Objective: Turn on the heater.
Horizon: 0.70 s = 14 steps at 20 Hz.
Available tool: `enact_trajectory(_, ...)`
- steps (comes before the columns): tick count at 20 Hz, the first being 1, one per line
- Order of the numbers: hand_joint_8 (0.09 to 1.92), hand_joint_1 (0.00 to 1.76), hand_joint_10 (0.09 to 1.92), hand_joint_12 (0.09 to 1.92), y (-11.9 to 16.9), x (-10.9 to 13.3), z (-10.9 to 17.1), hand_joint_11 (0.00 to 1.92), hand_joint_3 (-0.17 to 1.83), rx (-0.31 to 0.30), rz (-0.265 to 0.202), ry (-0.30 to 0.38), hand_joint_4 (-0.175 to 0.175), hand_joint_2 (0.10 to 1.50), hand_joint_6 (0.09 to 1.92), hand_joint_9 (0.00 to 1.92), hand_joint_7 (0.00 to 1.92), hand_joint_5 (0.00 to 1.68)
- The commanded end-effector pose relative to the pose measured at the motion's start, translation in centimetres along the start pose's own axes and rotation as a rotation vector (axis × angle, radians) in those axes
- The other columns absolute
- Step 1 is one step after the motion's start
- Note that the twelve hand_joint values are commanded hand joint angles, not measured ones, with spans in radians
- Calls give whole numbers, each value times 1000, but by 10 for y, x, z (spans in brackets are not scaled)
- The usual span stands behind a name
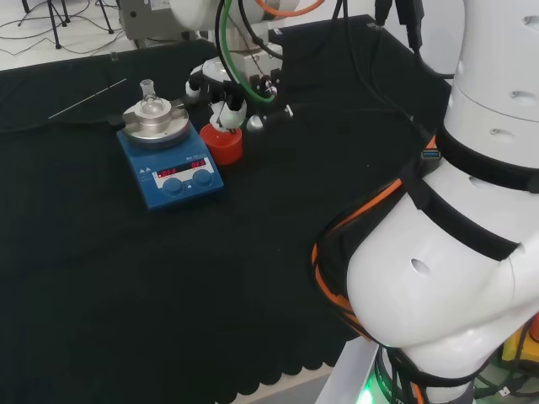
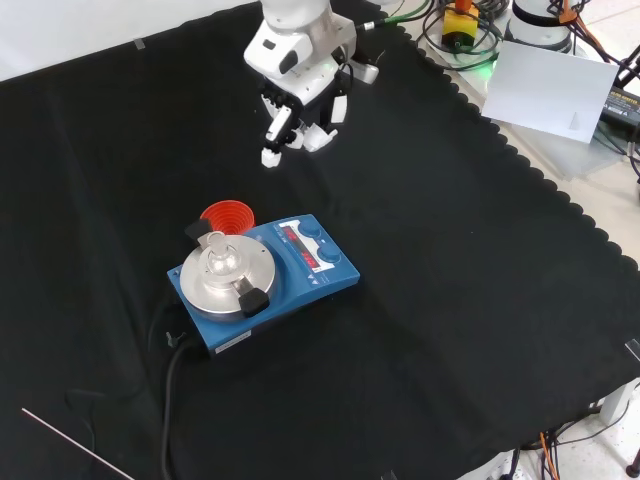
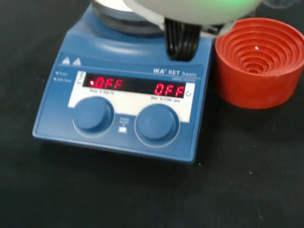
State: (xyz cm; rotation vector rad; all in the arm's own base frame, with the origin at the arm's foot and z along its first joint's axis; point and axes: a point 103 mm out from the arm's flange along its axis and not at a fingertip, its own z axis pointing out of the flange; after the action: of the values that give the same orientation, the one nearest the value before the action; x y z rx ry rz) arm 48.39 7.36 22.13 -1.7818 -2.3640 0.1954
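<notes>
While clear of heater (image 2: 265, 280), hand (image 2: 298, 105) half-curled, empty.

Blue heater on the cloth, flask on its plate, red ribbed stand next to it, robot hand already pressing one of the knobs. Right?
Not quite. The robot hand is not on a knob: the front view shows it above the cloth, apart from the blue heater, and the wrist view shows both knobs untouched. The rest holds: a flask sits on the plate, and the red ribbed stand is beside the heater.

Red ribbed stand (image 2: 227, 216), thin rod (image 1: 87, 98)
</notes>
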Motion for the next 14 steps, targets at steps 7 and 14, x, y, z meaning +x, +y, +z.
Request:
enact_trajectory(7,1325,1337,738,918,-11,22,12,1914,715,104,-30,-125,-79,744,664,1817,1446,420)
enact_trajectory(14,1458,1328,986,1349,-14,30,20,1920,717,170,-47,-134,-63,759,715,1908,1595,451)
